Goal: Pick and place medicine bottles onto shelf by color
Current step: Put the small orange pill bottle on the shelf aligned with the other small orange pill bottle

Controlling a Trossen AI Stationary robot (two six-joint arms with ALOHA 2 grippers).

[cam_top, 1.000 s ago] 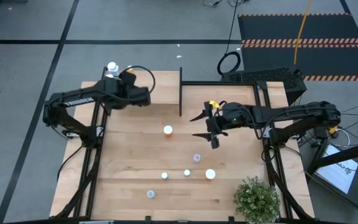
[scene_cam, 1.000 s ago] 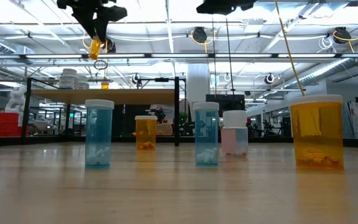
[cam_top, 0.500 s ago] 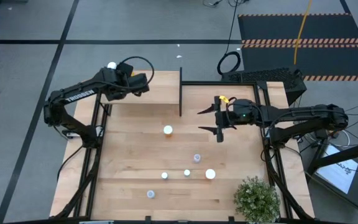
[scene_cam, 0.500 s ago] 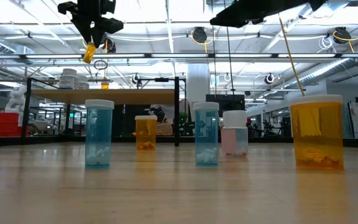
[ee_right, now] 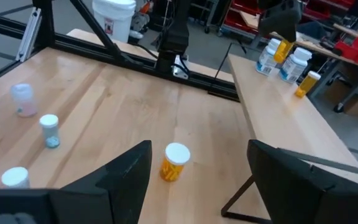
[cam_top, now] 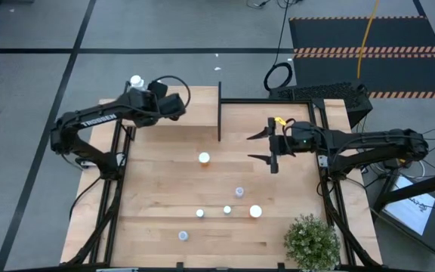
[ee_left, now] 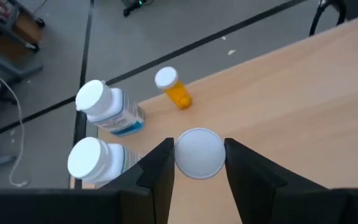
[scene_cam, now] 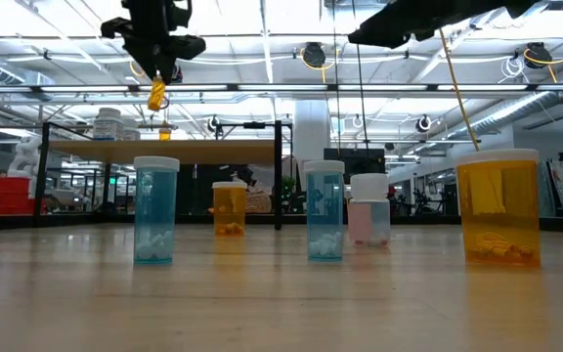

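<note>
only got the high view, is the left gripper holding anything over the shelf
Observer: Yes. The left gripper is shut on a held orange bottle with a white cap, above the shelf.
Operator: whats on the shelf by it
Observer: Two white bottles close together, and a small shelved orange bottle a little apart from them.
Operator: right gripper got anything
Observer: No. The right gripper is open and empty above the table, with a table orange bottle standing just ahead of it.
</note>
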